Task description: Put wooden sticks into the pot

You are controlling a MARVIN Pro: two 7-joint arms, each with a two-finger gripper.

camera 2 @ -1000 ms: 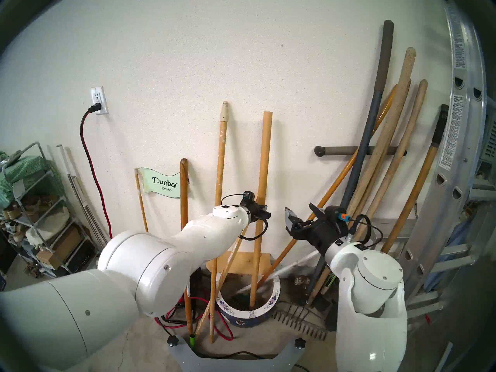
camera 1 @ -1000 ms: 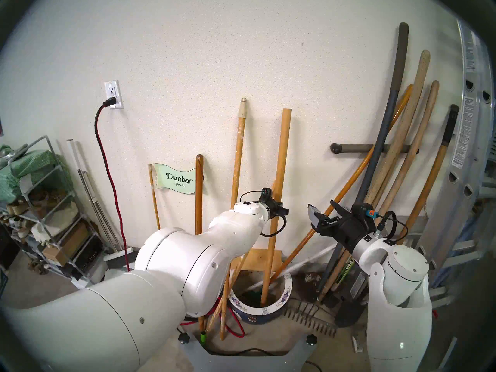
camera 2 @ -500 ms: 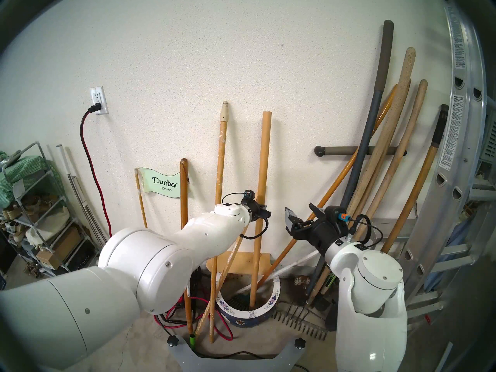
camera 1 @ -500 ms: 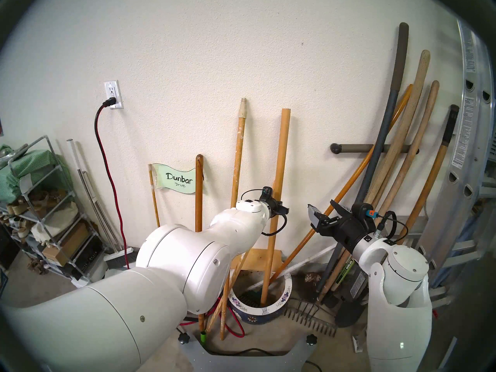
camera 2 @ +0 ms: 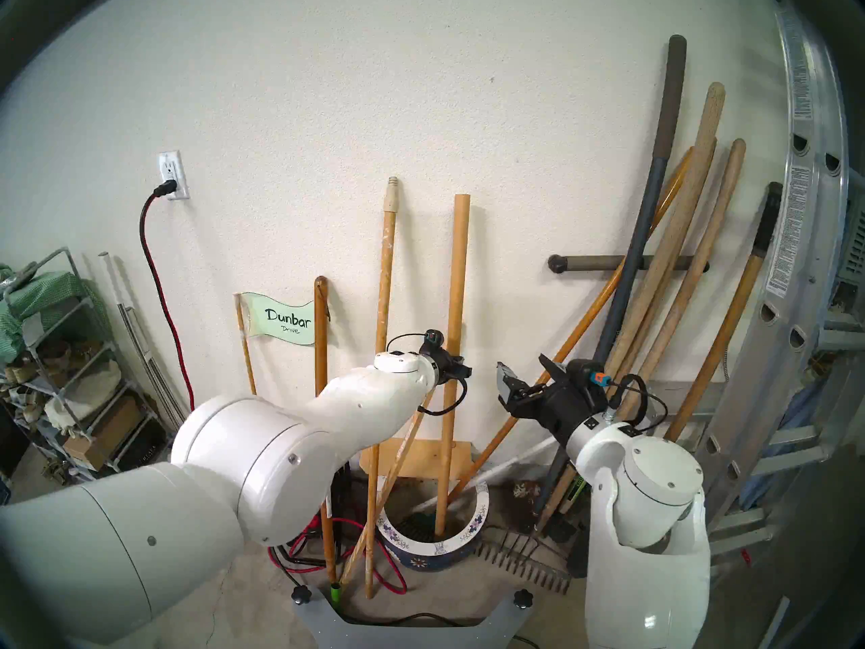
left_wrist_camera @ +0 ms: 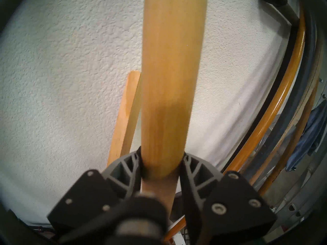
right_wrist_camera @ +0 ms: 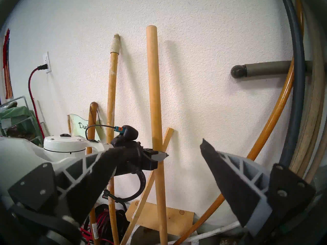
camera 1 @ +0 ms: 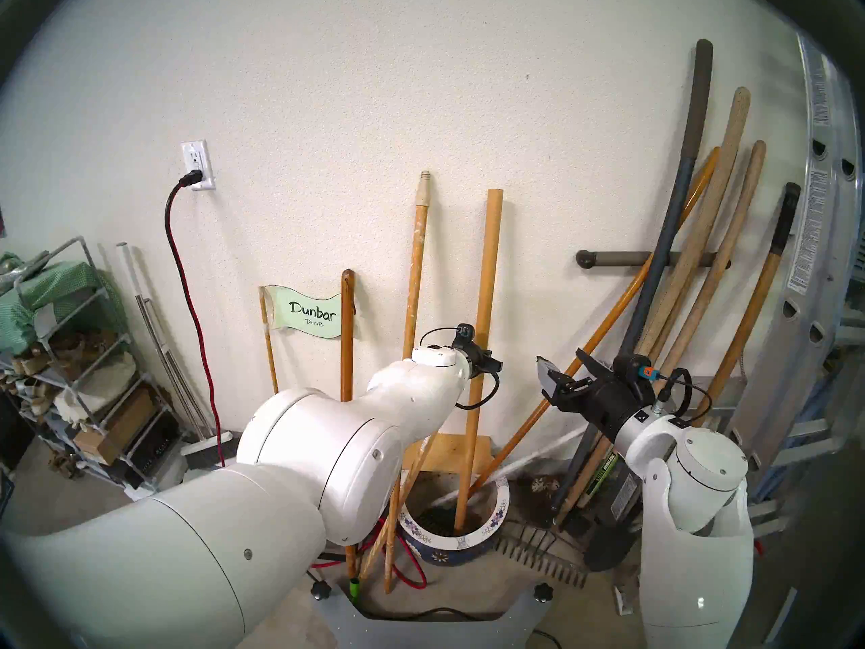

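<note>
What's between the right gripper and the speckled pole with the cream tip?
The round dowel, clamped in the left gripper, and the leaning thin slat stand between the open right gripper and the speckled pole. The left arm also crosses in front of that pole's lower half.

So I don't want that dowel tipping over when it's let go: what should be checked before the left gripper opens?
1. Left gripper shut on the round dowel: ok.
2. Dowel's lower end inside the pot: ok, it passes below the white rim.
3. Lower end resting on the pot's bottom: cannot tell, the inside is dark.
4. Dowel's top leaning on the wall for support: cannot tell.
5. Right gripper open and clear of the dowel: ok.
6. Speckled pole and thin slat in the pot: not ok, both stand outside it.
</note>
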